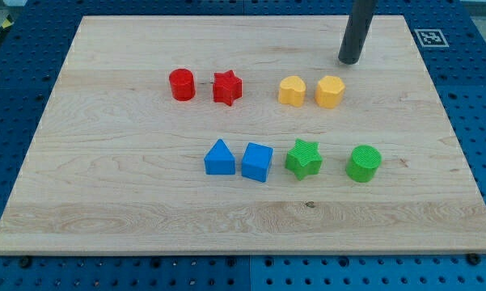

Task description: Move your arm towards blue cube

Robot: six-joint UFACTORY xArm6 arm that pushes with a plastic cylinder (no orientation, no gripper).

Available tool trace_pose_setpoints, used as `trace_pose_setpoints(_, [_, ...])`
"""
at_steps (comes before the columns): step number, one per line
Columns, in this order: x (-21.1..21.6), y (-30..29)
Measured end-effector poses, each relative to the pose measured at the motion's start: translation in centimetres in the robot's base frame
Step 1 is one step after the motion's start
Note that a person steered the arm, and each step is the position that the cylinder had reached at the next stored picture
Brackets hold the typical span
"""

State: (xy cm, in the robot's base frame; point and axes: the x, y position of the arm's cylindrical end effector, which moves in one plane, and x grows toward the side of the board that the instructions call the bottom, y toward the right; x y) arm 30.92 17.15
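The blue cube [257, 162] sits on the wooden board [105, 194] a little below the view's middle, close beside a blue triangular block [220, 158] on its left. My tip [349, 61] is near the view's top right, far up and to the right of the blue cube, just above and right of the yellow blocks. It touches no block.
A red cylinder [182, 84] and a red star [226, 88] lie at upper left. A yellow heart-like block [291, 90] and a yellow hexagonal block [329, 91] lie below my tip. A green star [304, 158] and a green cylinder [363, 163] lie right of the blue cube.
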Motion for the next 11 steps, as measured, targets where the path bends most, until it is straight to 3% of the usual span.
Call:
trace_pose_setpoints(3, [1.4, -0.6])
trace_pose_setpoints(6, [11.2, 6.2])
trace_pose_setpoints(7, [13.5, 2.3])
trace_pose_setpoints(9, [13.8, -11.5])
trace_pose_setpoints(11, [17.3, -14.5])
